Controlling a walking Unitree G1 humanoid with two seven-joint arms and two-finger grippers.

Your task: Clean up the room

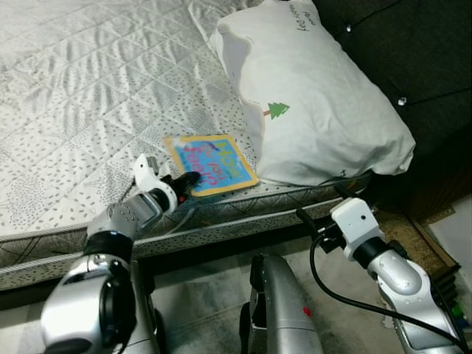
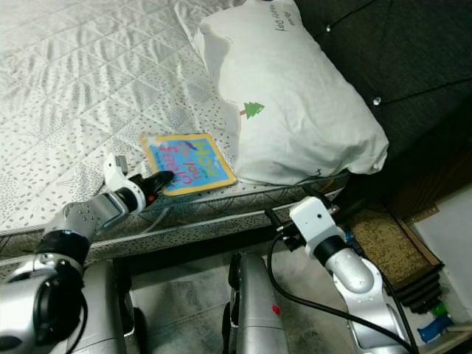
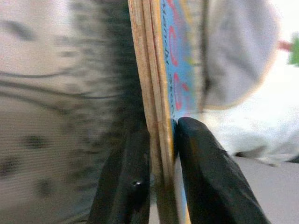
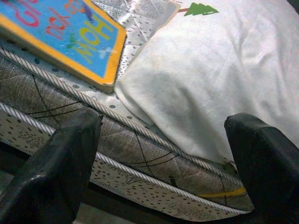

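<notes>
A thin book (image 1: pixel 212 164) with a blue cover, orange border and coloured lettering lies on the quilted mattress (image 1: pixel 88 96) near its front edge, beside a white pillow (image 1: pixel 317 103). My left gripper (image 1: pixel 188 180) is shut on the book's near corner; in the left wrist view both black fingers (image 3: pixel 135 186) pinch the book's edge (image 3: pixel 156 102). My right gripper (image 1: pixel 321 214) hangs open below the mattress edge, in front of the pillow; its wrist view shows the book (image 4: pixel 60 32) and pillow (image 4: pixel 219 84) between its spread fingers (image 4: pixel 60 172).
The pillow with a small green tree print leans against a dark tufted headboard (image 1: pixel 413 51). A brown mat (image 2: pixel 383 243) lies on the floor at right, with small coloured items (image 2: pixel 435 324) in the corner. Grey tiled floor (image 1: pixel 199 302) lies below the bed.
</notes>
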